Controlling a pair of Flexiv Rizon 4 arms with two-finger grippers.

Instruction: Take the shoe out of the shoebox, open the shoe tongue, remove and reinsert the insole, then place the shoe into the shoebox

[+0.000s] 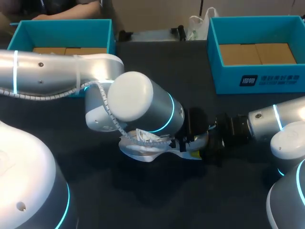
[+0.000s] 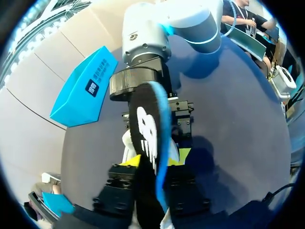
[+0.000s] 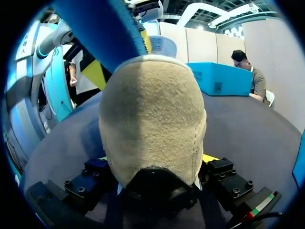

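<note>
**Jaws closed on insole and shoe at mid-table, between two boxes**

Left shoebox (image 1: 66, 22): blue, open top, at the far left edge of the table (image 1: 157, 200); its front wall is hidden by the left arm (image 1: 133, 98).

Open room: bare dark tabletop lies along the near edge and between the two boxes at the back.

Left gripper (image 2: 156, 160): jaws closed narrowly on the insole (image 2: 147, 129), a yellow tip pressed to each face. The insole is black with a blue rim and stands on edge. Its long axis runs from this gripper straight ahead toward the other gripper.

Shoe (image 1: 143, 148): pale, at mid-table and outside both boxes, largely covered by the left wrist in the head view. Its long axis lies across the table, heel toward the right arm (image 1: 267, 121) and toe toward the left. Whether the sole rests on the table cannot be told.

Right gripper (image 3: 155, 160): jaws set wide, clamped on the tan heel of the shoe from both sides. The insole's blue rim rises slantwise above the heel.

Right shoebox (image 1: 267, 78): blue, open top, at the far right edge, well apart from the shoe.
</note>
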